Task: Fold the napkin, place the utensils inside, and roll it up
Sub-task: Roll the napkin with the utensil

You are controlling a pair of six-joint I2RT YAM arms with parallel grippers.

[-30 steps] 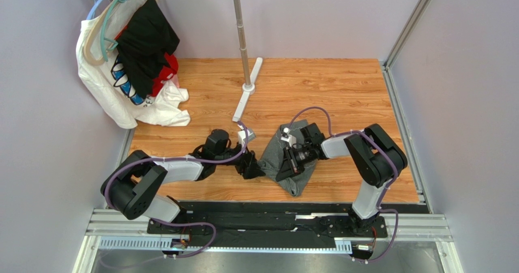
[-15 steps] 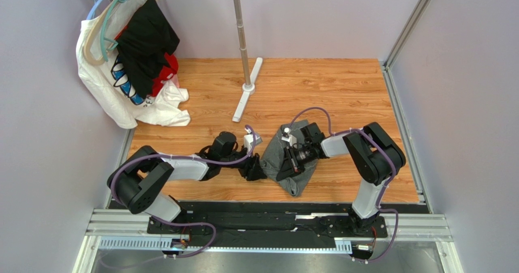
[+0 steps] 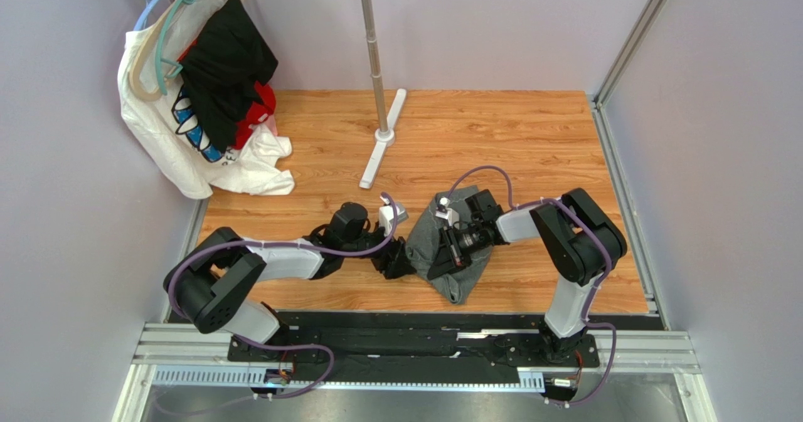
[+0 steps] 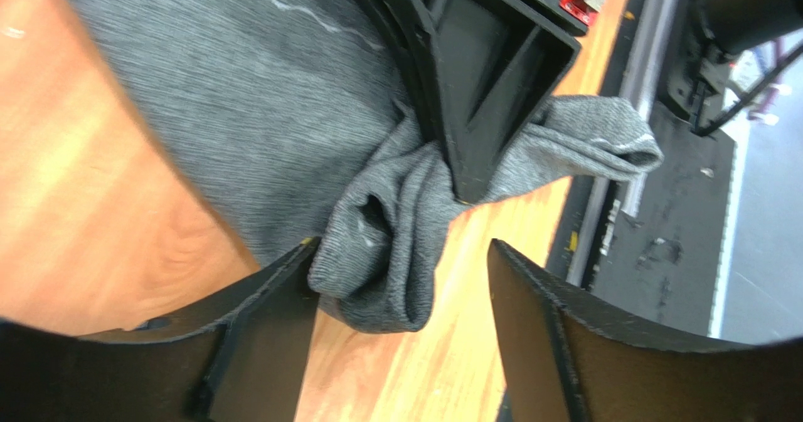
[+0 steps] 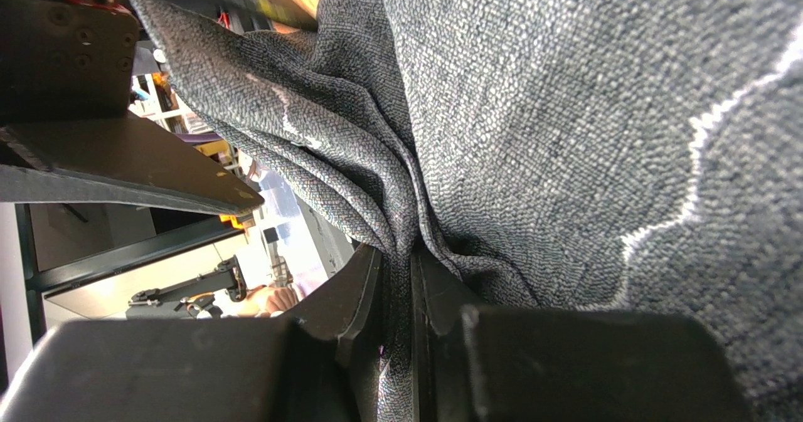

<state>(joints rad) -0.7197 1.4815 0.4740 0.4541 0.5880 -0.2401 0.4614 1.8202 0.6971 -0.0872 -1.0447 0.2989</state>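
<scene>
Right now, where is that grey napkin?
In the top view the napkin lies bunched near the front edge of the wooden table, just right of centre, pinched by the right gripper, with the open left gripper at its left side.

Dark grey napkin point(image 3: 459, 281), bunched (pale stitching visible), on wood tabletop point(image 3: 528, 140)

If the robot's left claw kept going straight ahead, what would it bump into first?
Probably the bunched napkin, sitting just ahead between the open fingers of the left gripper. The right gripper pinching it comes next, though depth is unclear.
</scene>
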